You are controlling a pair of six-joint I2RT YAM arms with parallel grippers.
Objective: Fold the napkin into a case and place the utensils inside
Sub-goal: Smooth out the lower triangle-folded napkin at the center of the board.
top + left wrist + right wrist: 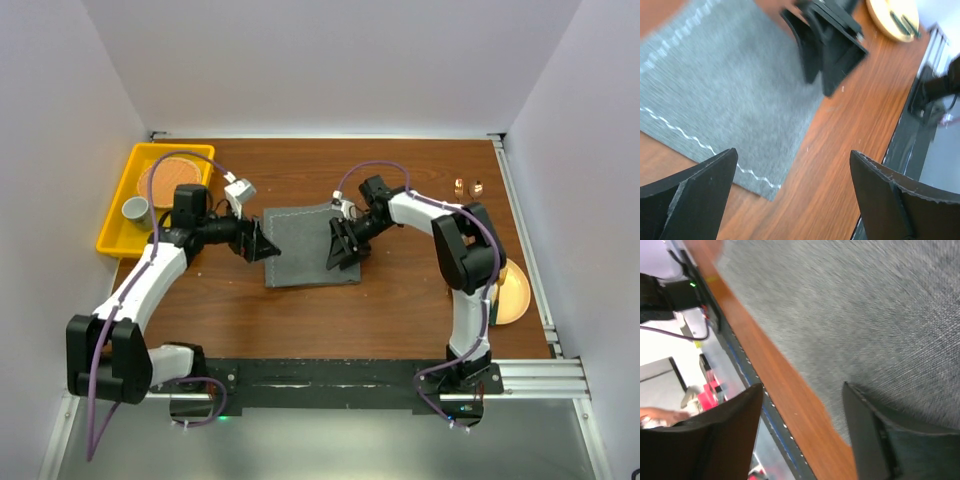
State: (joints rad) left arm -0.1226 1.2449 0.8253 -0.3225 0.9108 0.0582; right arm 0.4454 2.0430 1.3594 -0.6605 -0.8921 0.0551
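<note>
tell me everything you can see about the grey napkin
The napkin is a dark grey woven cloth, roughly rectangular, with a thin white zigzag stitch line near its edge. It lies flat in the middle of the wooden table, slightly skewed. The left gripper is at its left edge and the right gripper at its right edge. Both are open and neither grips it. The left one does not touch it; whether the right one does cannot be told.

The top camera looks steeply down over the whole table (400,310); both wrist cameras hover close over the napkin (312,247), which all three views share.
</note>
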